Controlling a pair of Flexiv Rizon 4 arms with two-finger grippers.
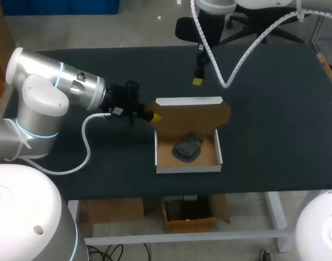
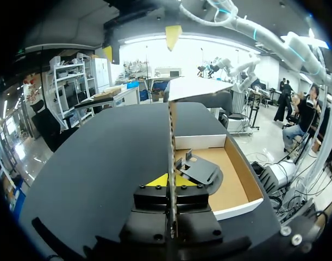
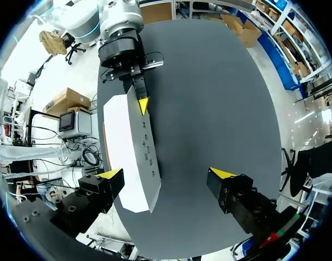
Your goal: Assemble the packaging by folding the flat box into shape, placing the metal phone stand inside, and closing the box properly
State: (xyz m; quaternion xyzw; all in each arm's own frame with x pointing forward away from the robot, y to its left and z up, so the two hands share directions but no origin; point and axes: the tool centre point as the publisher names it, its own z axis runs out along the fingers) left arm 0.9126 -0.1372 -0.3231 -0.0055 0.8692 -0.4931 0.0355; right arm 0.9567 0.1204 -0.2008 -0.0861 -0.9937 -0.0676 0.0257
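My left gripper (image 1: 153, 116) is clenched on the left edge of the cardboard box lid (image 1: 193, 117) (it stands half-raised). The metal phone stand (image 1: 187, 149) lies inside the box (image 1: 188, 169). My right gripper (image 1: 198, 81) hangs released behind the box.

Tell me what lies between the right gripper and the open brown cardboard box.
Only bare black tabletop: in the head view, a clear strip of it separates the right gripper from the open brown cardboard box.

Blk table (image 1: 274, 136), box (image 1: 188, 169) wht outside (brown inside), phone stand (image 1: 187, 149) dk grey.
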